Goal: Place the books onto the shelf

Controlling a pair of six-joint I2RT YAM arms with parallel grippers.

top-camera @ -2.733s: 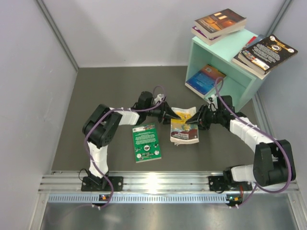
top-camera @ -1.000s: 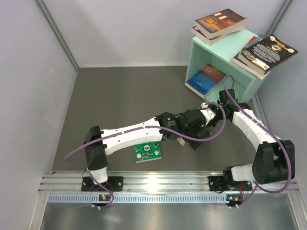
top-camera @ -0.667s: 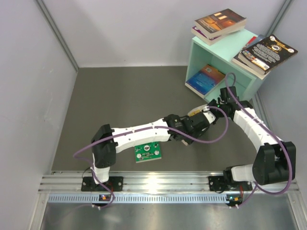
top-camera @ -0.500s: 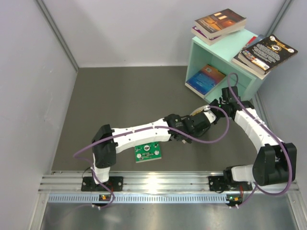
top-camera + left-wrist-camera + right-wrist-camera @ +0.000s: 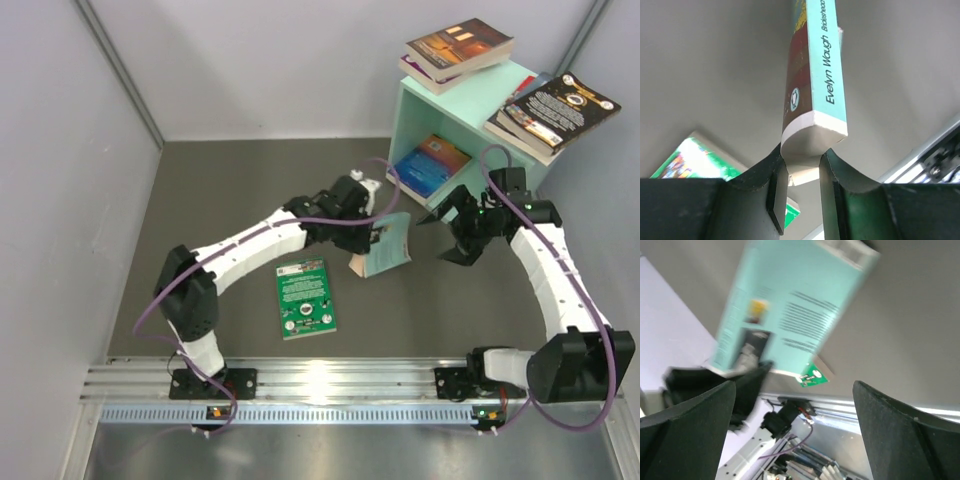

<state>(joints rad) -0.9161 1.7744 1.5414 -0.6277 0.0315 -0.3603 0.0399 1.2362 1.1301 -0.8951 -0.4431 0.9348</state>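
Left gripper [image 5: 799,172] clamps the teal book [image 5: 824,75], title cut off; right gripper [image 5: 447,236] gapes.

The teal book [image 5: 790,315] is blurred in the right wrist view, print unreadable.

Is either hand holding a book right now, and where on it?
The left hand pinches the teal-spined paperback at one end, by the spine. The right hand is open, holding nothing.
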